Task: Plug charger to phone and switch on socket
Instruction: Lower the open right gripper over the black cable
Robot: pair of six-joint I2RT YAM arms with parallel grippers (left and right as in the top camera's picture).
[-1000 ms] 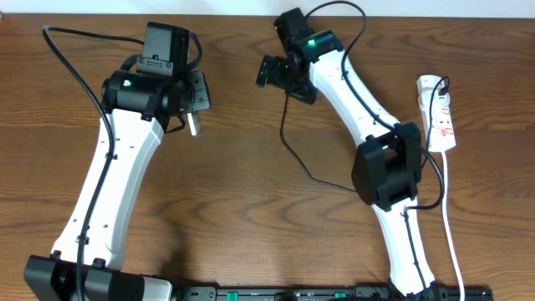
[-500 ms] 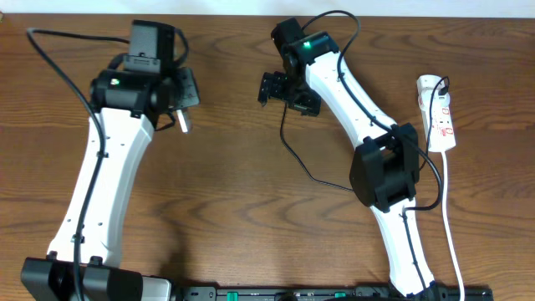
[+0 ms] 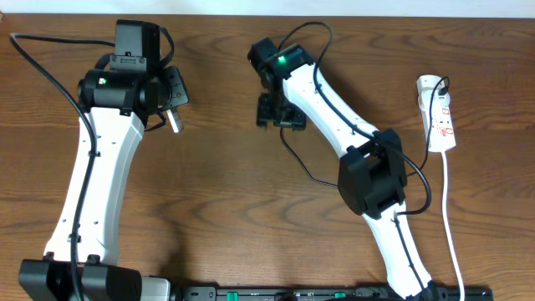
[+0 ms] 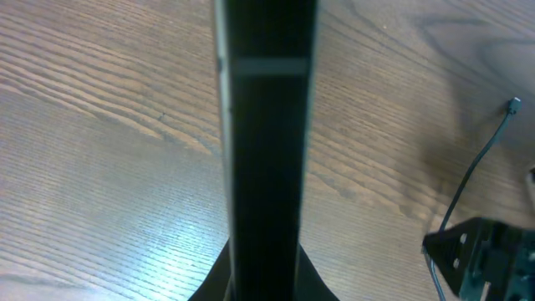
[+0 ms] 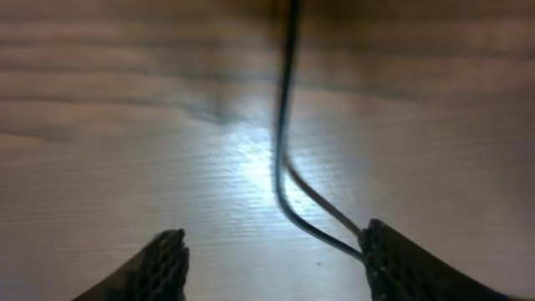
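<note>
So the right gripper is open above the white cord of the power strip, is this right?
Not quite. The right gripper is open above the thin black charger cable, not the white cord of the power strip. The right wrist view shows this.

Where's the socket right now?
Overhead, the socket lies at the far right, beyond the right arm, its white cord trailing back toward the robot's base.

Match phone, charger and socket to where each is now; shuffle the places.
1. phone
2. charger
3. socket

A. at the right edge of the table
B. lying under the open right gripper
C. clamped in the left gripper

Pairs: 1-C, 2-B, 3-A
</note>
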